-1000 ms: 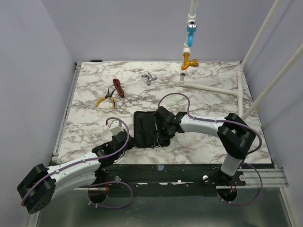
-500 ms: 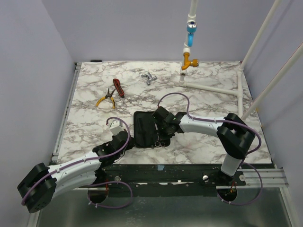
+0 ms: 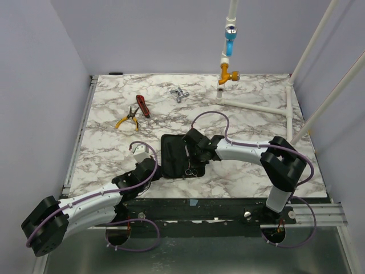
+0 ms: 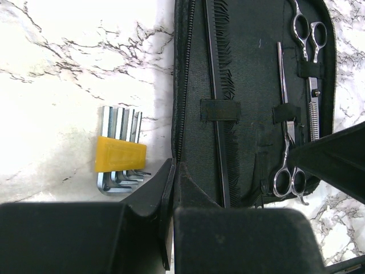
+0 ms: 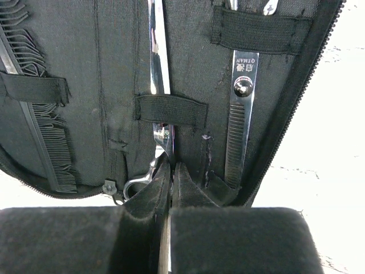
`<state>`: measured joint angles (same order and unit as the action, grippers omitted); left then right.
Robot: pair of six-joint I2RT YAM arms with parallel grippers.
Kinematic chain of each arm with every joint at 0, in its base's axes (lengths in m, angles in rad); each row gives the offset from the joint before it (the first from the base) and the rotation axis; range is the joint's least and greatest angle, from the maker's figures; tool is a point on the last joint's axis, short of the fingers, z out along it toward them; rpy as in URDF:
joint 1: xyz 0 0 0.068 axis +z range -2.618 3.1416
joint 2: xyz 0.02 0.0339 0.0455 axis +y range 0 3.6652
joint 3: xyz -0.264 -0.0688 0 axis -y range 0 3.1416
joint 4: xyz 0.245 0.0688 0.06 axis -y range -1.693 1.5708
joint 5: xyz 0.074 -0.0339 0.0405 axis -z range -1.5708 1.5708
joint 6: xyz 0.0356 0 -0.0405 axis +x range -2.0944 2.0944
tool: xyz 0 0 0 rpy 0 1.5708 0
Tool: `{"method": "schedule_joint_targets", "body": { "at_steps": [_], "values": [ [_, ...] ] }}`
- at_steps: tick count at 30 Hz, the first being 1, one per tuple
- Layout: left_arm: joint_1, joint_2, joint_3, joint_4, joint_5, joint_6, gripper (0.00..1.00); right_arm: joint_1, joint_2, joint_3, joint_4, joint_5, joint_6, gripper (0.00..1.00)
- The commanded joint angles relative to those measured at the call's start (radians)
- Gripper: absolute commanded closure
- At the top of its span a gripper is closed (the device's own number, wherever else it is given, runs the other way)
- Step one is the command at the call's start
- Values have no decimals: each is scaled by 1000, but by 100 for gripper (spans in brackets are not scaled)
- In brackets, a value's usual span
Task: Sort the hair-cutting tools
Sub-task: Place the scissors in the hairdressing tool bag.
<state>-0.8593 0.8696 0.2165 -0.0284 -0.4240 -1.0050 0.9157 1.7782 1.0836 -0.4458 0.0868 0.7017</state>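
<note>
An open black case (image 3: 173, 154) lies at the table's near middle. A black comb (image 4: 215, 97) is strapped along its left half. Silver scissors (image 4: 284, 131) sit under a strap in the middle, and thinning scissors (image 4: 311, 74) lie beside them. My right gripper (image 5: 171, 168) is shut, its fingertips pinching the middle scissors (image 5: 158, 63) just below the pivot; one finger loop (image 5: 134, 184) peeks out at its left. From above, the right gripper (image 3: 191, 150) hangs over the case. My left gripper (image 4: 174, 171) is shut on the case's left zipper edge (image 4: 181, 114).
A hex-key set in a yellow holder (image 4: 118, 153) lies just left of the case. Yellow-handled pliers (image 3: 128, 119) and a red-handled tool (image 3: 142, 106) lie at the far left, a small metal fitting (image 3: 179, 94) behind them. White pipes (image 3: 256, 107) and an orange valve (image 3: 229, 73) stand at the far right.
My right gripper's jaws have closed onto the middle scissors and shifted slightly toward the far side, so the scissors' loops now show from above. The left arm has not moved.
</note>
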Motion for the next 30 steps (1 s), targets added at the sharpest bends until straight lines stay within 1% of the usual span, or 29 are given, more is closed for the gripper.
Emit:
{"method": "schedule_joint_targets", "body": {
  "at_steps": [1,5,12,17,23,25,28,30],
  "values": [
    [-1,6,-17,23,59,17,100,-20,71,-13,103,86,38,99],
    [-1,8,-26,51,71,17,100,-31,75,-25,131,88,58,99],
    [-1,4,-34,49,74,14,100,-47,102,-33,160,100,84,100],
    [-1,-12,-30,30,52,11,100,-46,74,-43,133,100,62,100],
    [-1,-18,-20,-9,26,9,100,-47,27,-59,73,171,36,99],
    [-1,-17,-13,-15,22,9,100,-47,21,-60,69,155,29,93],
    [-2,-13,-3,-32,20,9,100,-47,-11,-79,94,112,25,77],
    [-1,-15,1,-40,19,9,100,-46,-39,-84,100,81,20,71]
  ]
}}
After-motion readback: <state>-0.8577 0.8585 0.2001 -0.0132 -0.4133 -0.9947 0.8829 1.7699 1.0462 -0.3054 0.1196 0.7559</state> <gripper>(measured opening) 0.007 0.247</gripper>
